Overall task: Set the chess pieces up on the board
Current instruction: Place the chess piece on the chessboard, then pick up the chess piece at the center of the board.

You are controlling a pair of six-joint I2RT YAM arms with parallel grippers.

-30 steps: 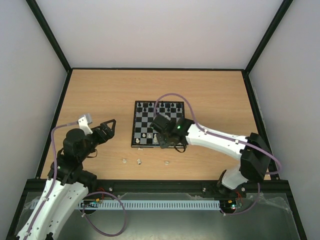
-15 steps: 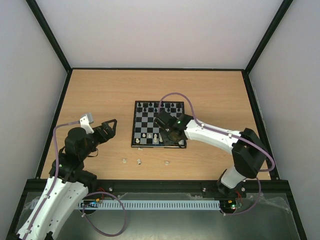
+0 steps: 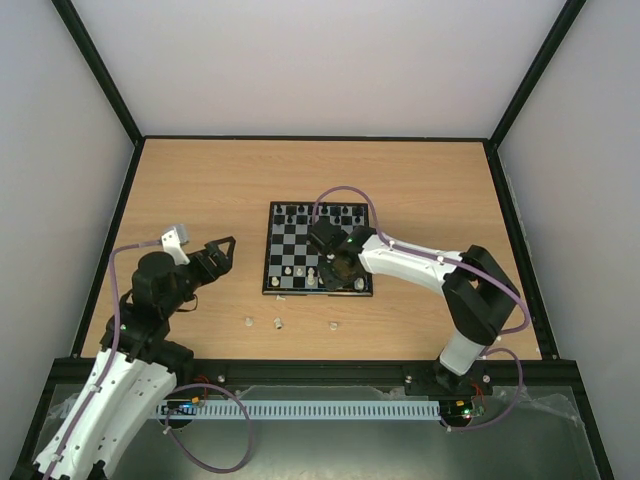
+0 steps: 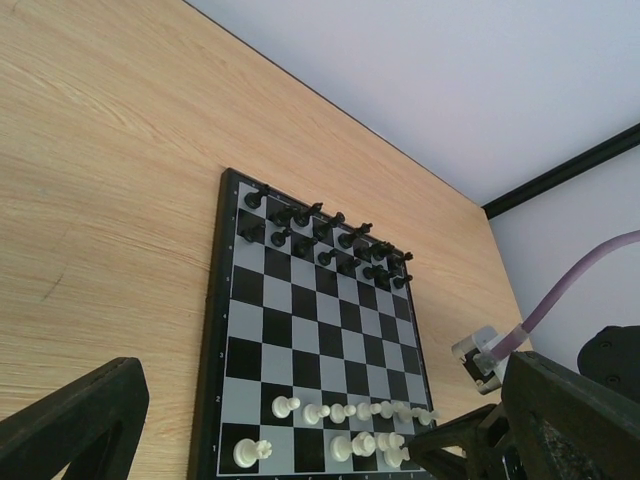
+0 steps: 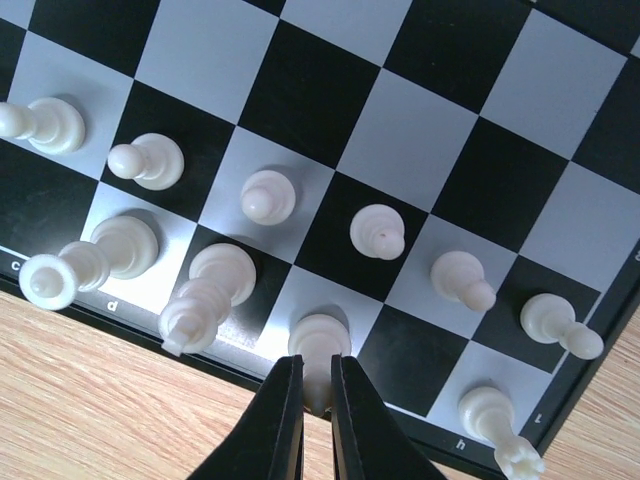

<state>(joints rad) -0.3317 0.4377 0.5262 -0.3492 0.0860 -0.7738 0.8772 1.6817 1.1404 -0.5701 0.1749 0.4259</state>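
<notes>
The board (image 3: 290, 240) lies mid-table. Black pieces (image 3: 320, 212) fill its far rows and several white chess pieces (image 4: 340, 412) stand on its two near rows. Over the near right part, my right gripper (image 3: 336, 270) is shut on a white piece. In the right wrist view that piece (image 5: 320, 345) has its top pinched between the fingertips (image 5: 284, 400) and its base at a light square of the near row, by the board's edge. My left gripper (image 3: 222, 250) hangs open and empty left of the board, and its fingers (image 4: 70, 425) frame the board (image 4: 300, 310).
Three loose white pieces (image 3: 248, 321), (image 3: 278, 322), (image 3: 333, 324) lie on the wood between the board and the arm bases. A neighbouring white piece stands close on the left side of the held one. Black frame posts edge the table.
The right arm's elbow has swung left and slightly farther back, and its gripper has shifted slightly over the board's near rows. The left arm has barely moved.
</notes>
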